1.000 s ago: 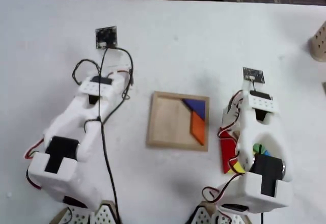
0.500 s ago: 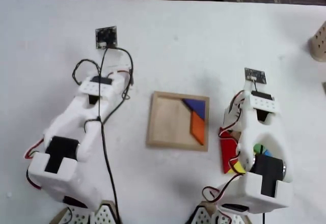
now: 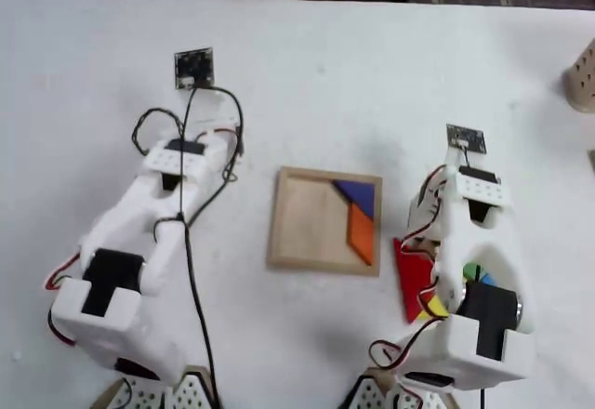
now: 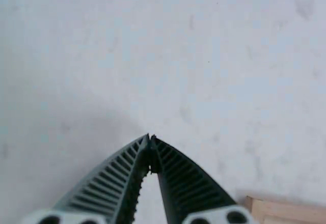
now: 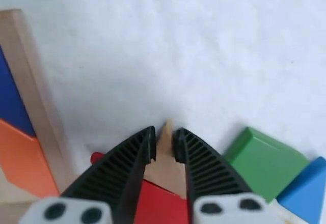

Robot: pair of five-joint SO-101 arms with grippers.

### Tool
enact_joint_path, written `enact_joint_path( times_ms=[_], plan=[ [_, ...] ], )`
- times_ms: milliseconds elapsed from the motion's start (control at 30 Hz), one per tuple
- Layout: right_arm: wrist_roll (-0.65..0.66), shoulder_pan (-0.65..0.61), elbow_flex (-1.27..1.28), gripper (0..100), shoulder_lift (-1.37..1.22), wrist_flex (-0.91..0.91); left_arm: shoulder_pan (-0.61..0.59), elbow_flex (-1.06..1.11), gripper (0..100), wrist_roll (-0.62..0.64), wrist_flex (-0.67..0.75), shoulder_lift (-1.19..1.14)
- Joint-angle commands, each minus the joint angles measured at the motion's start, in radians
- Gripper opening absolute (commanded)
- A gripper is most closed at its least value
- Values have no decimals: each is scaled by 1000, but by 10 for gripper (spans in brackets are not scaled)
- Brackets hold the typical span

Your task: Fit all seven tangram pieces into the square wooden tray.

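Observation:
The square wooden tray (image 3: 307, 214) lies mid-table with a blue piece (image 3: 359, 194) and an orange piece (image 3: 361, 233) along its right side. My right gripper (image 5: 164, 135) is shut on the pointed tip of a wood-coloured piece (image 5: 162, 206), just right of the tray wall (image 5: 31, 86). From above, the red triangle (image 3: 411, 277) pokes out from under the right arm (image 3: 476, 242). A green piece (image 5: 261, 159) and a light blue piece (image 5: 306, 191) lie close beside it. My left gripper (image 4: 151, 140) is shut on nothing over bare table, near a tray corner (image 4: 285, 212).
A yellow piece (image 3: 433, 306) and green and blue bits (image 3: 475, 272) show under the right arm. The left arm (image 3: 158, 214) with its black cable sits left of the tray. A round beige holder with holes stands at the far right edge.
The red triangle's visible corner has swung a little left, toward the tray. The right arm shifted slightly. The left arm has not moved.

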State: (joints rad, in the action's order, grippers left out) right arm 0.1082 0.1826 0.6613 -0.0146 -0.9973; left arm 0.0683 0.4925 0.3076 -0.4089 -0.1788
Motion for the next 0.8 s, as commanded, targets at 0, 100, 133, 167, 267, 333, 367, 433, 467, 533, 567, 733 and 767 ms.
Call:
enact_joint_path(
  times_ms=[0, 100, 133, 167, 267, 333, 367, 433, 467, 533, 567, 733, 767],
  plan=[
    [12, -7, 72, 24, 113, 5, 13, -55, 23, -5, 20, 2],
    [12, -4, 186, 24, 263, 56, 13, -55, 23, -5, 20, 2],
    [12, -4, 226, 25, 318, 68, 13, -55, 23, -5, 20, 2],
    [12, -7, 264, 26, 367, 77, 13, -55, 23, -5, 20, 2],
    [49, -8, 362, 82, 487, 61, 13, -55, 23, -5, 20, 2],
    [60, -8, 404, 146, 538, 27, 13, -55, 23, -5, 20, 2],
    [60, -2, 414, 174, 555, 19, 13, -55, 23, -5, 20, 2],
    [60, -2, 420, 201, 567, 16, 13, -55, 23, -5, 20, 2],
    [60, -7, 420, 201, 567, 16, 13, -55, 23, -5, 20, 2],
    [60, -10, 419, 201, 558, 13, 13, -55, 23, -5, 20, 2],
    [60, -15, 419, 201, 550, 12, 13, -55, 23, -5, 20, 2],
    [92, -44, 404, 204, 479, -16, 13, -55, 23, -5, 20, 2],
    [117, -44, 393, 204, 464, -33, 13, -55, 23, -5, 20, 2]
  ],
)
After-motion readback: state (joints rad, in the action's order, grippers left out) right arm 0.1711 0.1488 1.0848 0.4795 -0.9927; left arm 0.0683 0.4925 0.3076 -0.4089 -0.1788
